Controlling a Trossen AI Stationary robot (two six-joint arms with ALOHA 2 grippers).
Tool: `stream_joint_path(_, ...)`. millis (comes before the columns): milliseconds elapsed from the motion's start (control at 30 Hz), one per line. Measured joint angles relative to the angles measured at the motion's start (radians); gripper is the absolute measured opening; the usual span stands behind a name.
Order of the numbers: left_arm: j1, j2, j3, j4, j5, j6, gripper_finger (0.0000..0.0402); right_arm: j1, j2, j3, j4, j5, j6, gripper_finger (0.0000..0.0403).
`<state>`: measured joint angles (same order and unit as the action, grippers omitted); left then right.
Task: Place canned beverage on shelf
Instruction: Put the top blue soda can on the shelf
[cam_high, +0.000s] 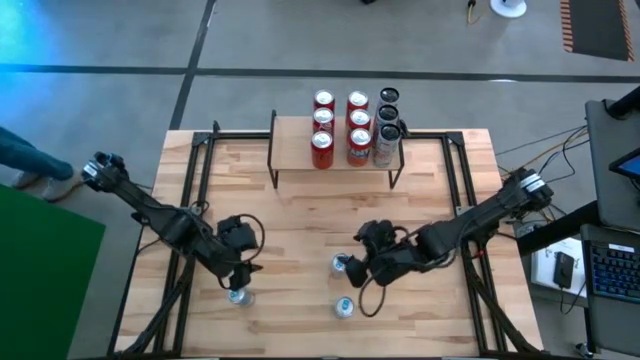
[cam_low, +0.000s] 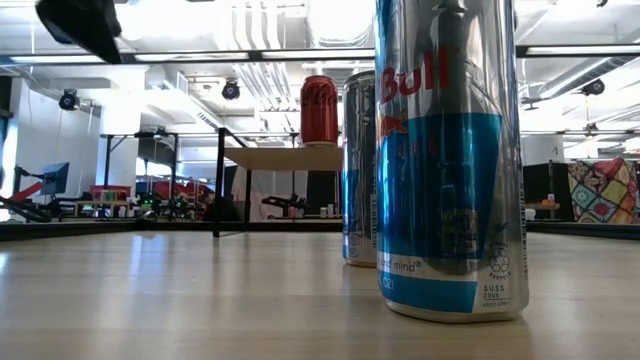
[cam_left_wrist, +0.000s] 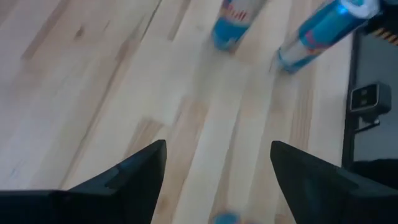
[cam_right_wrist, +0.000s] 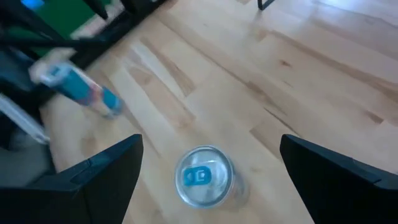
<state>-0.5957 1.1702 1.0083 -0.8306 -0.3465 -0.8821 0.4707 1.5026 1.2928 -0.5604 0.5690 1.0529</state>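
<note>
Three blue cans stand upright on the table's near half: one (cam_high: 343, 307) at the front edge, one (cam_high: 240, 296) directly under the left gripper (cam_high: 238, 280), one (cam_high: 343, 264) just beside the right gripper (cam_high: 357, 268), which hangs over it. Each arm is nearest its own can. Both grippers are spread, holding nothing. Farther off, the shelf (cam_high: 292, 146) carries nine upright cans (cam_high: 354, 126) in three rows; its left portion is bare.
</note>
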Motion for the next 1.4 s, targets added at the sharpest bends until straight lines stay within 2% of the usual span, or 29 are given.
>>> stream_joint_path(100, 0.000, -0.031, -0.096, 0.134, -0.003, 0.063, 0.0274, 0.000, 0.071, 0.021, 0.070, -0.015, -0.088, 0.0368)
stream_joint_path(233, 0.003, -0.059, -0.172, 0.202, 0.005, 0.071, 0.0271, 0.001, 0.142, 0.079, 0.024, -0.049, -0.151, 0.0368)
stream_joint_path(433, 0.015, -0.068, -0.191, 0.209, -0.037, 0.112, 0.0263, -0.002, 0.204, 0.144, -0.109, -0.045, -0.124, 0.0368)
stream_joint_path(800, 0.057, -0.049, -0.192, 0.211, -0.030, 0.239, 0.0262, -0.032, 0.248, 0.147, -0.151, -0.081, -0.016, 0.0365)
stream_joint_path(1033, 0.108, -0.049, -0.192, 0.236, -0.031, 0.245, 0.0262, -0.059, 0.256, 0.146, -0.161, -0.206, -0.016, 0.0300)
stream_joint_path(1233, 0.147, -0.046, -0.191, 0.300, -0.033, 0.245, 0.0262, -0.070, 0.254, 0.149, -0.172, -0.217, -0.039, 0.0243)
stream_joint_path(1400, 0.158, -0.047, -0.191, 0.417, -0.036, 0.262, 0.0262, -0.096, 0.221, 0.234, -0.173, -0.260, -0.277, 0.0232)
